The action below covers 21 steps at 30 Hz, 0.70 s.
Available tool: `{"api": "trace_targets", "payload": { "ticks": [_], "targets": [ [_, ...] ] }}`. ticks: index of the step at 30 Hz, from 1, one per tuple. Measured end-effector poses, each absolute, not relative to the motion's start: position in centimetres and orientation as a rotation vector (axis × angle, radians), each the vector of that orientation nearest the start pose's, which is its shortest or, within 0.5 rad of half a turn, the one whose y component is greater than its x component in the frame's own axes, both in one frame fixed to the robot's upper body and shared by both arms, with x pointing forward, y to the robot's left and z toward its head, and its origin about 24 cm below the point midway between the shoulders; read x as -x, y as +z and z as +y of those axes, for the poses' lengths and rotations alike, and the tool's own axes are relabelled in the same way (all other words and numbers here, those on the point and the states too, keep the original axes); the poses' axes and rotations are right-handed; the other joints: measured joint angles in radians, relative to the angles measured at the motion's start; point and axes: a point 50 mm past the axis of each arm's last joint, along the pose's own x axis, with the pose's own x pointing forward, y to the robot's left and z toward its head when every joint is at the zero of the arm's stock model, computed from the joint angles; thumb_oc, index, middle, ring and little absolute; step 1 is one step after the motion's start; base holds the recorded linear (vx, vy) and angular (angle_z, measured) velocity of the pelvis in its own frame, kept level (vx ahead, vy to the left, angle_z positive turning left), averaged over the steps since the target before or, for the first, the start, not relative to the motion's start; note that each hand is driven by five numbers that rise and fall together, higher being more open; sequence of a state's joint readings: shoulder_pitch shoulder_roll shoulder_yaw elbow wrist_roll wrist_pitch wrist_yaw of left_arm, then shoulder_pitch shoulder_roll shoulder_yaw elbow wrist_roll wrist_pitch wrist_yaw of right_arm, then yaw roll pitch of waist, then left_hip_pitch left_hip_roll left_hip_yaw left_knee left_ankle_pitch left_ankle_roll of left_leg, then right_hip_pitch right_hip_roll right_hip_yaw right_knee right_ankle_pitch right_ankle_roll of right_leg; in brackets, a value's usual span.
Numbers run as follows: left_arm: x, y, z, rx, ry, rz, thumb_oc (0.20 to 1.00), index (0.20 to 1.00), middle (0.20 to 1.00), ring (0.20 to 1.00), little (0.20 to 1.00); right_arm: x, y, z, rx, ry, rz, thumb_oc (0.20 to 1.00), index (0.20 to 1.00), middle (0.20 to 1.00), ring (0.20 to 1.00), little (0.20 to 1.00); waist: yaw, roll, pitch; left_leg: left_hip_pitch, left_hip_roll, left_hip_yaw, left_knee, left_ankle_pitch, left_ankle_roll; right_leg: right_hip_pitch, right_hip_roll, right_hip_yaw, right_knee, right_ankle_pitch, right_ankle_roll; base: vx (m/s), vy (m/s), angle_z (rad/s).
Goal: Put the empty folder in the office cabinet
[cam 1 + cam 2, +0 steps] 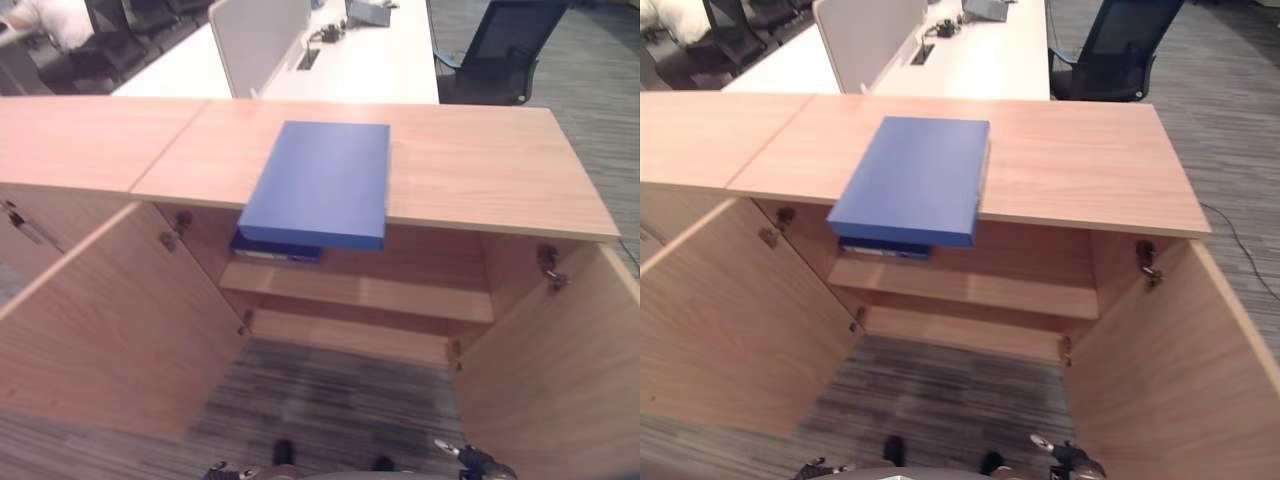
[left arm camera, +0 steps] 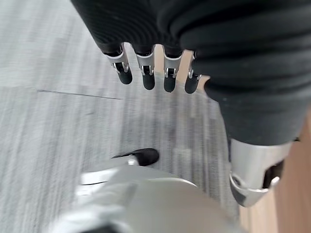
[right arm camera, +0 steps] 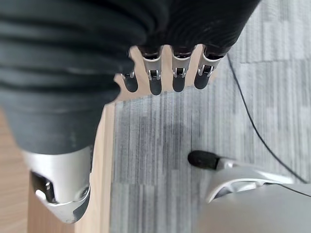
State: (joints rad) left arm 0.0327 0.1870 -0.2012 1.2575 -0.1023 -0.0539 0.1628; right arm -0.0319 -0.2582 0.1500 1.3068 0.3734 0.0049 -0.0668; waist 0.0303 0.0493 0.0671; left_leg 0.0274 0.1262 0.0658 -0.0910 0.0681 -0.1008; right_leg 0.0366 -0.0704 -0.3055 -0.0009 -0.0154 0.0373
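A blue folder (image 1: 320,180) lies flat on the wooden office cabinet's top (image 1: 480,170), its near end hanging over the front edge. Below it both cabinet doors stand wide open, the left door (image 1: 120,330) and the right door (image 1: 560,370). On the shelf (image 1: 400,295) inside, a second blue folder (image 1: 277,248) lies at the left, partly hidden under the overhang. My left hand (image 2: 146,73) hangs low over the carpet with straight fingers and holds nothing. My right hand (image 3: 179,73) hangs the same way beside the right door's edge, open and holding nothing.
Behind the cabinet stands a long white desk (image 1: 370,60) with a grey divider panel (image 1: 255,40). A dark office chair (image 1: 500,50) is at the back right. A person in white (image 1: 50,20) sits at the back left. Grey carpet (image 1: 330,400) lies between the doors.
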Motion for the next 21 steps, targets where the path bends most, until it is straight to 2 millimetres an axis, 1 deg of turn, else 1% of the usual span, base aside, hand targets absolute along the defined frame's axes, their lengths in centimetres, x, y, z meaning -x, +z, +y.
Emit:
{"api": "trace_targets", "payload": {
  "ticks": [1, 2, 3, 6, 8, 9, 10, 12, 13, 14, 15, 16, 17, 19, 21],
  "targets": [
    [-7.7, -16.6, 22.0, -0.304, 0.15, 1.214, 1.0, 1.0, 1.0, 1.0, 1.0, -8.3, -16.3, -24.1, 0.031, -0.323, 1.257, 1.0, 1.0, 1.0, 1.0, 1.0, 0.004, -0.016, 0.0, 0.007, -0.02, 0.01, 0.001, -0.002, 0.012, -0.007, -0.022, 0.013, 0.011, 0.005, 0.013, 0.04, 0.158, -0.17],
    [-7.8, -16.5, 22.4, -0.313, 0.155, 1.211, 1.0, 1.0, 1.0, 1.0, 1.0, -8.4, -16.4, -23.6, 0.021, -0.315, 1.257, 1.0, 1.0, 1.0, 1.0, 1.0, 0.003, -0.025, 0.005, 0.012, -0.034, 0.014, 0.001, -0.004, 0.017, -0.007, -0.041, 0.019, 0.018, 0.002, 0.022, 0.04, 0.153, -0.11],
    [-8.4, -16.3, 22.7, -0.32, 0.16, 1.197, 1.0, 1.0, 1.0, 1.0, 1.0, -8.2, -16.5, -23.3, 0.012, -0.311, 1.263, 1.0, 1.0, 1.0, 1.0, 1.0, 0.002, -0.042, 0.001, 0.018, -0.055, 0.015, 0.001, -0.011, 0.028, -0.007, -0.059, 0.021, 0.024, 0.0, 0.034, 0.05, 0.204, -0.02],
    [-9.2, -16.1, 22.7, -0.312, 0.164, 1.168, 1.0, 1.0, 1.0, 1.0, 1.0, -8.4, -16.5, -23.1, 0.006, -0.309, 1.259, 1.0, 1.0, 1.0, 1.0, 1.0, 0.008, -0.048, -0.003, 0.023, -0.091, 0.028, 0.001, -0.021, 0.056, -0.012, -0.095, 0.034, 0.035, 0.001, 0.054, 0.03, 0.125, -0.05],
    [-10.2, -15.8, 22.5, -0.281, 0.177, 1.123, 1.0, 1.0, 1.0, 1.0, 1.0, -9.5, -16.3, -23.0, 0.005, -0.303, 1.232, 1.0, 1.0, 1.0, 1.0, 1.0, 0.008, -0.042, 0.0, 0.023, -0.113, 0.037, 0.001, -0.024, 0.073, -0.014, -0.113, 0.045, 0.028, 0.012, 0.073, 0.02, 0.149, -0.13],
    [-11.1, -15.3, 22.4, -0.259, 0.183, 1.069, 1.0, 1.0, 1.0, 1.0, 1.0, -9.7, -16.3, -22.9, 0.002, -0.301, 1.223, 1.0, 1.0, 1.0, 1.0, 1.0, 0.009, -0.041, 0.003, 0.023, -0.119, 0.039, 0.001, -0.025, 0.076, -0.016, -0.117, 0.047, 0.026, 0.015, 0.078, 0.01, 0.121, -0.04],
    [-12.5, -14.5, 22.2, -0.232, 0.182, 0.99, 1.0, 1.0, 1.0, 1.0, 1.0, -9.8, -16.2, -22.9, 0.001, -0.301, 1.22, 1.0, 1.0, 1.0, 1.0, 1.0, 0.012, -0.039, 0.007, 0.022, -0.123, 0.04, 0.001, -0.024, 0.081, -0.015, -0.12, 0.047, 0.026, 0.017, 0.081, -0.01, 0.062, 0.0],
    [-14.9, -12.6, 21.9, -0.197, 0.17, 0.838, 1.0, 1.0, 1.0, 1.0, 1.0, -9.9, -16.2, -22.9, -0.002, -0.303, 1.213, 1.0, 1.0, 1.0, 1.0, 1.0, 0.017, -0.036, 0.012, 0.023, -0.128, 0.04, 0.001, -0.022, 0.083, -0.014, -0.126, 0.047, 0.025, 0.02, 0.086, -0.02, 0.053, -0.04],
    [-17.6, -8.1, 21.5, -0.079, 0.136, 0.558, 1.0, 1.0, 1.0, 1.0, 1.0, -10.2, -16.0, -23.0, -0.032, -0.327, 1.181, 1.0, 1.0, 1.0, 1.0, 1.0, 0.019, -0.038, 0.027, 0.024, -0.129, 0.051, 0.0, -0.022, 0.084, -0.015, -0.129, 0.056, 0.017, 0.027, 0.093, -0.02, 0.063, -0.14],
    [-19.5, -6.0, 21.6, -0.045, 0.12, 0.451, 1.0, 1.0, 1.0, 1.0, 1.0, -10.5, -15.9, -23.1, -0.024, -0.33, 1.181, 1.0, 1.0, 1.0, 1.0, 1.0, 0.025, -0.03, 0.03, 0.03, -0.13, 0.055, 0.001, -0.022, 0.084, -0.012, -0.13, 0.059, 0.001, 0.037, 0.095, 0.0, 0.042, -0.28],
    [-19.5, -3.9, 22.0, -0.036, 0.095, 0.394, 1.0, 1.0, 1.0, 1.0, 1.0, -10.4, -16.0, -23.1, -0.039, -0.334, 1.189, 1.0, 1.0, 1.0, 1.0, 1.0, 0.015, -0.034, 0.037, 0.032, -0.127, 0.07, -0.001, -0.028, 0.083, -0.006, -0.127, 0.064, -0.014, 0.041, 0.099, -0.01, 0.038, -0.28],
    [-19.5, -1.2, 22.1, -0.06, 0.034, 0.293, 1.0, 1.0, 1.0, 1.0, 1.0, -10.7, -15.9, -23.2, -0.061, -0.354, 1.177, 1.0, 1.0, 1.0, 1.0, 1.0, 0.014, -0.034, 0.047, 0.031, -0.125, 0.074, -0.003, -0.028, 0.082, -0.006, -0.125, 0.071, -0.016, 0.044, 0.099, 0.0, -0.008, -0.17],
    [-20.2, 1.4, 22.1, -0.073, -0.006, 0.179, 1.0, 1.0, 1.0, 1.0, 1.0, -10.3, -15.8, -23.7, -0.048, -0.361, 1.187, 1.0, 1.0, 1.0, 1.0, 1.0, 0.017, -0.027, 0.052, 0.03, -0.126, 0.073, 0.0, -0.025, 0.084, -0.001, -0.125, 0.07, -0.025, 0.054, 0.101, 0.0, -0.018, -0.07],
    [-21.2, 4.7, 22.9, -0.074, 0.024, 0.026, 1.0, 1.0, 1.0, 1.0, 1.0, -9.2, -16.1, -24.0, -0.043, -0.369, 1.222, 1.0, 1.0, 1.0, 1.0, 1.0, 0.029, -0.022, 0.05, 0.032, -0.127, 0.079, 0.0, -0.025, 0.084, 0.008, -0.124, 0.072, -0.048, 0.066, 0.102, 0.0, -0.011, -0.03],
    [-21.9, 6.8, 23.4, -0.09, 0.039, -0.062, 1.0, 1.0, 1.0, 1.0, 1.0, -8.9, -16.2, -23.8, -0.05, -0.365, 1.231, 1.0, 1.0, 1.0, 1.0, 1.0, 0.035, -0.021, 0.051, 0.033, -0.126, 0.079, 0.0, -0.025, 0.084, 0.02, -0.119, 0.071, -0.072, 0.079, 0.1, 0.0, -0.039, -0.02]
  ]
}}
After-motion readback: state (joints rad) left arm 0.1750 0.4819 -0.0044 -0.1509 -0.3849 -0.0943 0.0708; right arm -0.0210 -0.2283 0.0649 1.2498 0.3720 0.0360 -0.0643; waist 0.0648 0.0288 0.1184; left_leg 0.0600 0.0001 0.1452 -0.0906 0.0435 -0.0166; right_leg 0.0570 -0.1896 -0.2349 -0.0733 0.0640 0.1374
